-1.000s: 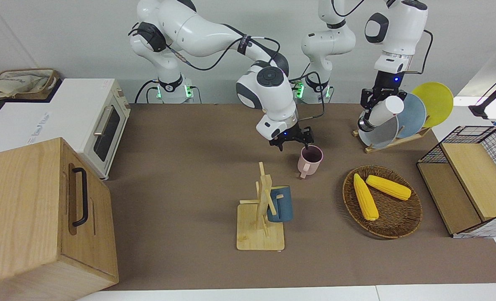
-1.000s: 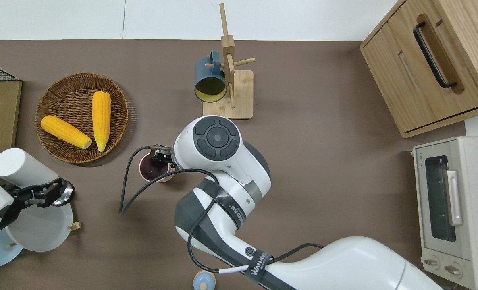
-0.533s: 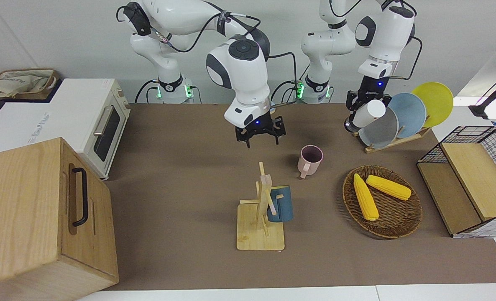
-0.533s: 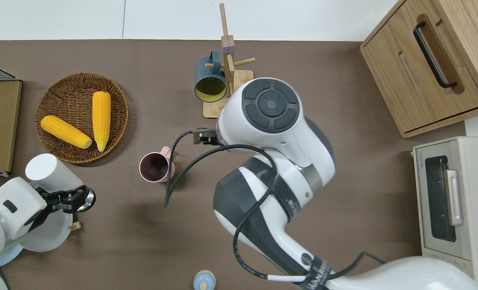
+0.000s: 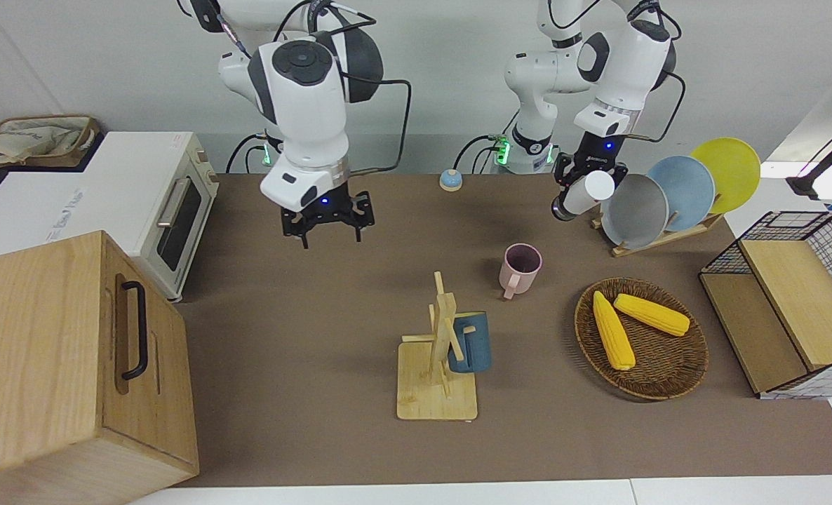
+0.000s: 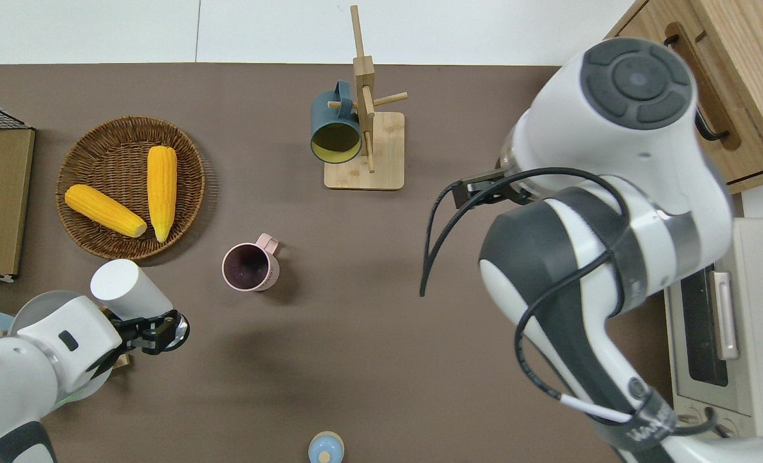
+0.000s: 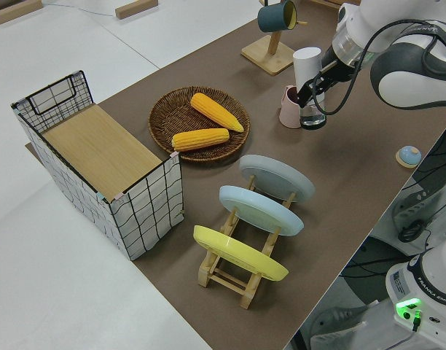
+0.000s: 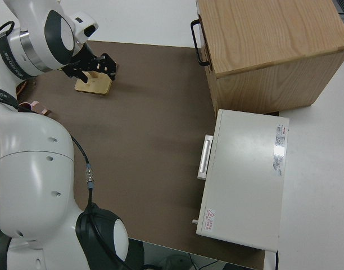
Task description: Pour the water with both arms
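Note:
My left gripper [image 5: 576, 198] is shut on a tilted white cylindrical bottle [image 5: 587, 191] with a silver end. It holds the bottle in the air over the table between the plate rack and a pink mug [image 5: 521, 267]. The bottle [image 6: 123, 289] and left gripper [image 6: 156, 325] also show in the overhead view, apart from the mug [image 6: 248, 267]. In the left side view the bottle [image 7: 307, 64] hangs close to the mug [image 7: 288, 108]. My right gripper [image 5: 330, 226] is open and empty, up over the table toward the toaster oven; it shows in the right side view [image 8: 96, 66].
A wooden mug tree [image 5: 438, 358] carries a blue mug [image 5: 472, 342]. A wicker basket [image 5: 668, 375] holds two corn cobs. A plate rack [image 5: 668, 235], a wire crate [image 5: 802, 294], a toaster oven [image 5: 170, 210], a wooden cabinet [image 5: 58, 365] and a small blue knob [image 5: 450, 180] stand around.
My right gripper moved away from the pink mug, rose and swung toward the toaster oven end. My left gripper moved with the white bottle toward the pink mug.

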